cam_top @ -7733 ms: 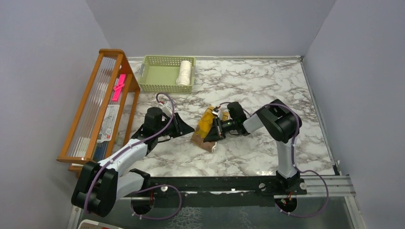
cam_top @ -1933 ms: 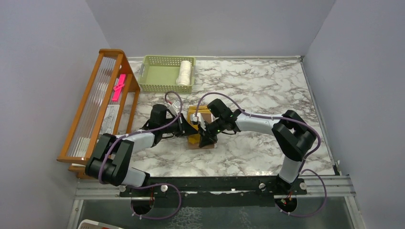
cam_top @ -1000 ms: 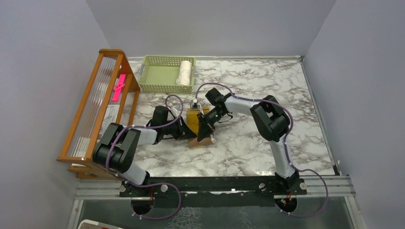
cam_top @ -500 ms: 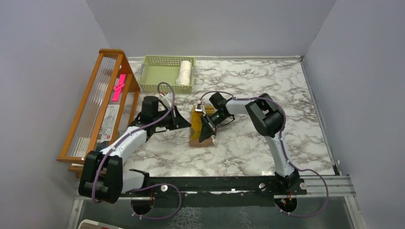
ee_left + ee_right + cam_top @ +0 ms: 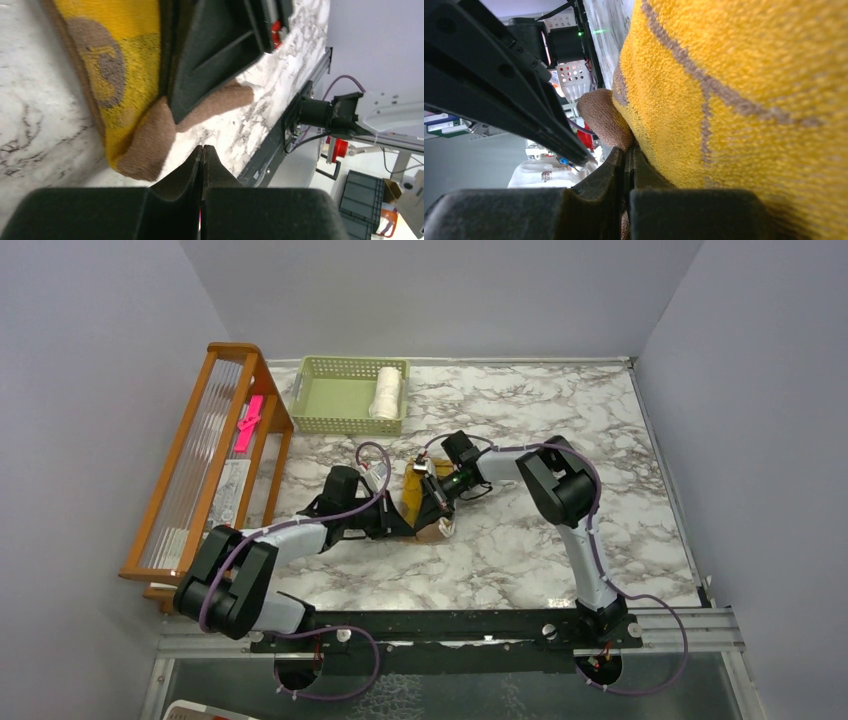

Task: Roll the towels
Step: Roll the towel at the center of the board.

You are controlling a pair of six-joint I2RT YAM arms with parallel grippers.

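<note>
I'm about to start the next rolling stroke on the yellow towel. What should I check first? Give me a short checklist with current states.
1. Left gripper shut and holding nothing: ok.
2. Right gripper shut and pressed against the yellow towel: ok. Whether it pinches any cloth: cannot tell.
3. Yellow towel fully rolled: not ok. Only one long side is folded up off the table.
4. Room between the two grippers: not ok. Both crowd the same end of the towel.
5. Cream towel roll stowed in the green basket: ok.

Left jaws back beside yellow towel (image 5: 413, 491)
</note>
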